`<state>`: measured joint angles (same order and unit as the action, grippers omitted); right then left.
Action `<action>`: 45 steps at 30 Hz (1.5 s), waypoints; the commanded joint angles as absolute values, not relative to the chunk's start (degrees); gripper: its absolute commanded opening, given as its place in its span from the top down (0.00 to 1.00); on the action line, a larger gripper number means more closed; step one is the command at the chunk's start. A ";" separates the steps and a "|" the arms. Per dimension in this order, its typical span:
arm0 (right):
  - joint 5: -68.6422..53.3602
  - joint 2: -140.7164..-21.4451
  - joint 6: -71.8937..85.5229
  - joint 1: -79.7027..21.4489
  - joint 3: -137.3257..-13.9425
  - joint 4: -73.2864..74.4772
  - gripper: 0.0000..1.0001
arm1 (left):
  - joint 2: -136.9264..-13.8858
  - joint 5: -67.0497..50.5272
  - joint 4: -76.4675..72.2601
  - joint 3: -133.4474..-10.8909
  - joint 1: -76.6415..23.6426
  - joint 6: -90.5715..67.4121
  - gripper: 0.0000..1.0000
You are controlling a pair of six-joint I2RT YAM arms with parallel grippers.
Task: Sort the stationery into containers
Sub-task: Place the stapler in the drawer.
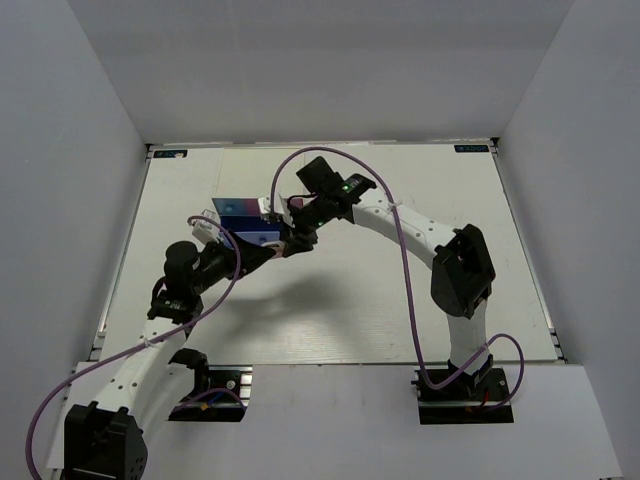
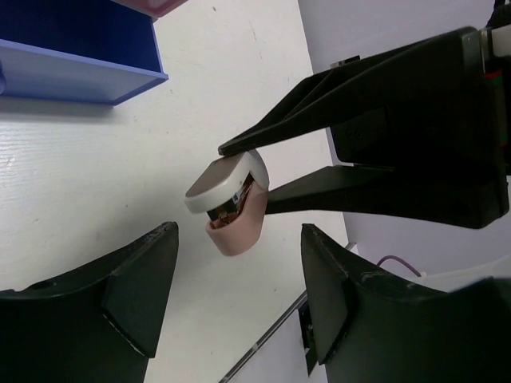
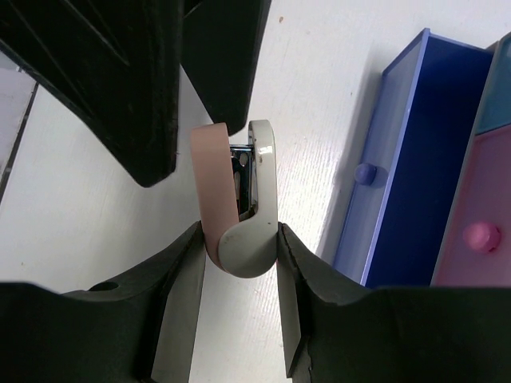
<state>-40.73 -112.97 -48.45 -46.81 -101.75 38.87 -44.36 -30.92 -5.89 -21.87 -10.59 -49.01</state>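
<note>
right gripper (image 3: pixel 238 233) clamping white-and-pink clip-like piece (image 3: pixel 251 199) between both fingers | left gripper (image 2: pixel 238 239) standing spread wide, close to the piece | piece hanging near the knob side of dark blue drawer (image 3: pixel 391 136) | that drawer sitting pulled out, visible inside showing blue walls | pink drawer (image 3: pixel 467 191) sitting shut beside it

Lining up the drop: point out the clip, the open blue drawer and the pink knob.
clip (image 3: pixel 243 247), right wrist view, rounded white end
blue drawer (image 3: pixel 431 159), right wrist view, bare inside
pink knob (image 3: pixel 481 236), right wrist view, its face
</note>
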 commanded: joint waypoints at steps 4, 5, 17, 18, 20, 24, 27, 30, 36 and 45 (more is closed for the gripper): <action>-43.42 -109.95 -48.87 -48.25 -101.43 37.70 1.00 | -45.52 -31.11 -8.70 -21.27 -10.28 -49.75 0.31; -43.59 -109.78 -49.04 -48.34 -101.51 37.62 1.00 | -46.31 -31.11 -9.22 -21.27 -10.28 -49.75 0.33; -42.45 -109.16 -48.87 -49.22 -99.58 36.48 0.92 | -46.85 -30.59 -8.01 -21.80 -10.28 -49.22 0.78; -42.19 -109.07 -48.43 -49.22 -99.58 35.87 0.79 | -46.85 -30.59 -8.00 -22.49 -10.28 -49.22 0.81; -41.57 -109.07 -47.47 -48.96 -98.97 35.25 0.71 | -46.85 -30.59 -6.51 -23.11 -10.28 -48.52 0.83; -37.72 -108.72 -45.19 -48.78 -97.56 33.15 0.38 | -48.86 -29.53 -3.26 -26.53 -10.28 -43.35 0.87; -33.86 -107.85 -43.95 -48.43 -95.37 31.38 0.10 | -51.58 -27.69 0.43 -29.79 -10.28 -38.61 0.91; -31.04 -106.53 -43.16 -47.29 -92.64 29.98 0.10 | -54.13 -26.29 3.32 -33.21 -10.28 -34.12 0.91; -26.37 -102.66 -41.31 -44.83 -85.26 26.29 0.10 | -60.63 -22.15 10.35 -41.74 -10.28 -25.24 0.97; -25.05 -96.24 -39.64 -39.21 -74.63 23.64 0.10 | -70.04 -13.02 21.70 -54.75 -10.28 -28.81 1.00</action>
<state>-25.39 -99.37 -40.97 -40.21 -76.55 26.39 -69.41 -17.28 16.49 -51.11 -10.24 -26.46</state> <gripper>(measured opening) 0.904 0.421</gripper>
